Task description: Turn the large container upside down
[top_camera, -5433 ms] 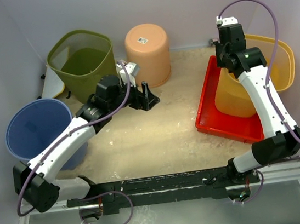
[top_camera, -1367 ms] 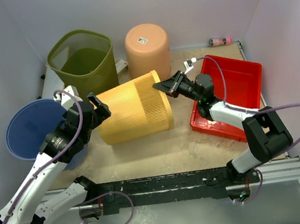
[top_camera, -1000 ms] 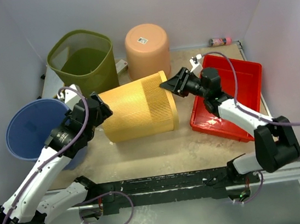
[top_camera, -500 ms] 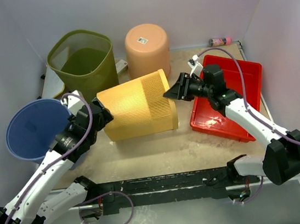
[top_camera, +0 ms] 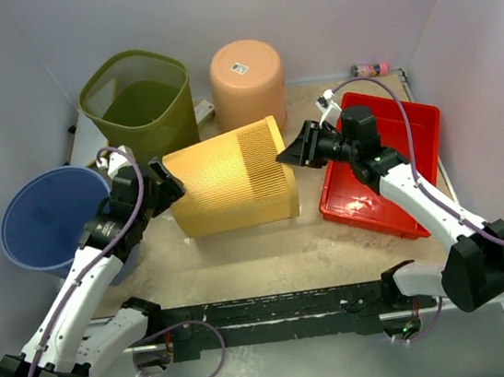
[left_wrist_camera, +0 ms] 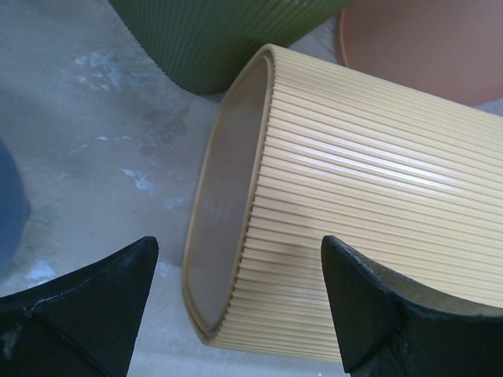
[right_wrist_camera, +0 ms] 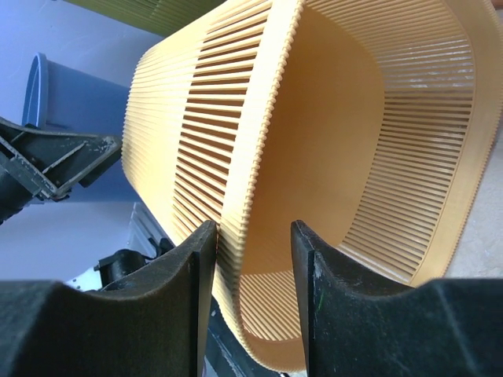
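Top external view, from the left: a blue bucket (top_camera: 47, 220) stands upright at the left edge of the table (top_camera: 268, 242), with the left arm reaching over its right side. Far of it stands a green bin (top_camera: 138, 101), open end up. The left gripper (top_camera: 160, 184) sits at the left end of the yellow bin (top_camera: 232, 177), the large container, which lies on its side in the middle of the table, bottom to the left and mouth to the right. An upturned peach bucket (top_camera: 247, 78) stands just beyond it, close to its far side. The right gripper (top_camera: 290, 156) is at the upper edge of the mouth. A red tray (top_camera: 418, 143) lies just right of the mouth, under the right arm, and a small bottle (top_camera: 368, 70) lies at the far right wall.

Left wrist view adds what the overhead cannot settle: the fingers (left_wrist_camera: 94, 306) are spread wide, one on each side of the yellow bin's closed bottom end, and neither touches it. The green bin and peach bucket crowd in just beyond.

Right wrist view looks into the ribbed inside of the mouth. Its two fingers (right_wrist_camera: 185, 290) straddle the rim, one outside the wall and one inside, with a gap showing on the inner side, so the rim is not pinched.
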{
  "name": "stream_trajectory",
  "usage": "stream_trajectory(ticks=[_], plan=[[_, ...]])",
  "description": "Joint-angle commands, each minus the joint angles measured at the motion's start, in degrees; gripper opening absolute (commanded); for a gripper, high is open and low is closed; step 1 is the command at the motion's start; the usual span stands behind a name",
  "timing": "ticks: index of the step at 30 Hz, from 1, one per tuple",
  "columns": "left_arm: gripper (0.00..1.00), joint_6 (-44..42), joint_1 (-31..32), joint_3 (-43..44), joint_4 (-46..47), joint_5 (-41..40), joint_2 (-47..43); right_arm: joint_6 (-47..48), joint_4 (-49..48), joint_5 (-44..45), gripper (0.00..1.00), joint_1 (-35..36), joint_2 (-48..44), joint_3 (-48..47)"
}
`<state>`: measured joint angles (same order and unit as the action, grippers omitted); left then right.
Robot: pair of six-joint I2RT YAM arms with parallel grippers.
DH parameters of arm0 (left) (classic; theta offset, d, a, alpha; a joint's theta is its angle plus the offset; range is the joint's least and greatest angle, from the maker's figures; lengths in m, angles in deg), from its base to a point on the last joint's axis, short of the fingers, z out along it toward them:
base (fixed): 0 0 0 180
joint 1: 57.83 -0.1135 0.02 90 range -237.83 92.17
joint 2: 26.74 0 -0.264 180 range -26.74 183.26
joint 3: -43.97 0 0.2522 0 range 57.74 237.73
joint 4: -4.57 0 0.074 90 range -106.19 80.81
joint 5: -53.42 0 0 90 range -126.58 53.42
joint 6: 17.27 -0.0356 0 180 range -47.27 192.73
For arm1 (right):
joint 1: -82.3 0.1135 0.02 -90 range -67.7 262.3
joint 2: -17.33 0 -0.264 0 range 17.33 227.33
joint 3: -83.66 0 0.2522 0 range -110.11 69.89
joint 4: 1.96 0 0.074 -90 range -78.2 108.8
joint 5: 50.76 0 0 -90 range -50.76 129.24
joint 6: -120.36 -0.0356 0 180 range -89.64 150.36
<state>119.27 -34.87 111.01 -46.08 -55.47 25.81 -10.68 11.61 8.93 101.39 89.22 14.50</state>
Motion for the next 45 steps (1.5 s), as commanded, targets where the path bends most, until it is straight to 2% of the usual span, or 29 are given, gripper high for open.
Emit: stream_trajectory(ticks=[1,9,21,29,40,45], plan=[[0.82,-2.24,-1.06,0.01,4.39,7.75,1.19,0.62,-0.07,2.95,0.43,-0.33,-2.64,-1.59],[0.81,-1.57,-1.34,0.0,15.2,20.86,3.74,0.5,0.41,4.2,0.42,-1.49,-3.26,0.37],[0.81,2.89,-1.29,8.29,22.27,33.48,4.78,-0.98,-0.6,3.27,0.4,-2.92,-3.83,3.1],[0.81,6.74,-1.34,10.47,29.08,37.21,5.47,-4.78,-6.12,-0.59,0.4,-3.89,-2.13,8.08],[0.8,8.35,-1.33,15.62,33.81,40.1,8.46,-13.83,-20.91,-6.63,0.41,-5.03,2.8,16.97],[0.8,9.7,-1.34,16.03,36.64,40.84,9.16,-16.02,-25.83,-7.94,0.47,-5.03,6.04,19.24]])
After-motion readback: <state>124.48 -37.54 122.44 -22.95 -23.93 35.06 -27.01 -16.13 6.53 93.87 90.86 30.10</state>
